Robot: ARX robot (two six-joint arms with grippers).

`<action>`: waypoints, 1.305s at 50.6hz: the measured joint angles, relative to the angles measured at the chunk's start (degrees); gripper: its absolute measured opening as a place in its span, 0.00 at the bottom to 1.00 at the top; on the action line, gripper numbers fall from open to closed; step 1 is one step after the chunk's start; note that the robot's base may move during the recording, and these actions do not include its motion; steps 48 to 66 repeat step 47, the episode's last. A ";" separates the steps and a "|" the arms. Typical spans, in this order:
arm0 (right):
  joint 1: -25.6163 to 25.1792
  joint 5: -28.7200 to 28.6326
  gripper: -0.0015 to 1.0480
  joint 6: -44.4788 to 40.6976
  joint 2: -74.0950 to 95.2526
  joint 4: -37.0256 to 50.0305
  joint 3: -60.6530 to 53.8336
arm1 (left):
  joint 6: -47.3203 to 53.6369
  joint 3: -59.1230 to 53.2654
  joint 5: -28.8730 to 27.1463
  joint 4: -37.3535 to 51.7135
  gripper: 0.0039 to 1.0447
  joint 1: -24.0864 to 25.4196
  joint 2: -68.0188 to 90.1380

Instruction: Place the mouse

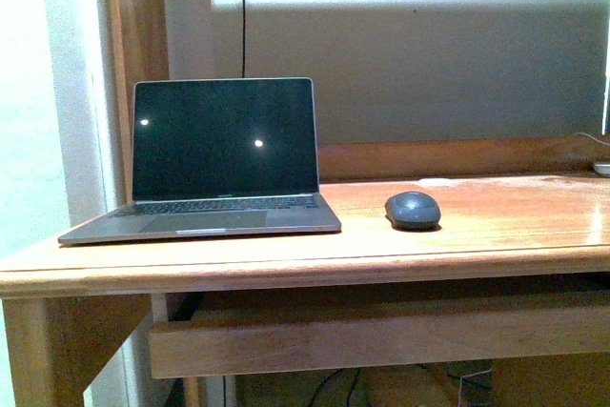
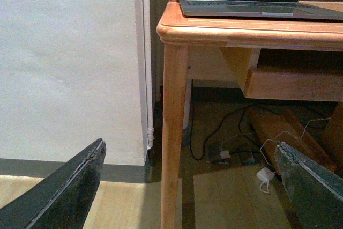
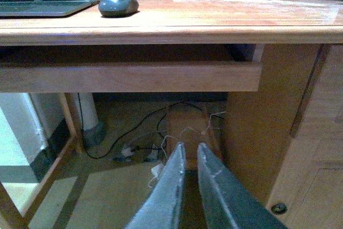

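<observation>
The mouse (image 1: 413,210) sits on the counter (image 1: 496,231) just right of the laptop (image 1: 214,164), long axis front-back. Both hands hang below: the right hand (image 3: 187,156), nearly pressed together, seems nearer; the left hand (image 2: 187,164) is spread, empty.

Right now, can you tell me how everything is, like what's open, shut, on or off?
Silver laptop: lid open, screen dark.
Small dark grey oval mouse: resting on the wooden desk, beside the laptop, not touching it, not held.
Left gripper: open, empty, below desk height.
Right gripper: fingers nearly together, empty, below desk height.
</observation>
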 joint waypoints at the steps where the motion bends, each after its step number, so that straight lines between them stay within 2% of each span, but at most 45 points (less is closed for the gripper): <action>1: 0.00 0.00 0.19 0.00 0.00 0.00 0.00 | 0.00 0.00 0.00 0.00 0.93 0.00 0.00; 29: 0.00 0.00 0.94 0.00 0.00 0.00 0.00 | 0.00 0.00 0.00 0.00 0.93 0.00 0.00; 66: 0.00 0.00 0.93 0.00 0.00 0.00 0.00 | 0.00 0.00 0.00 0.00 0.93 0.00 0.00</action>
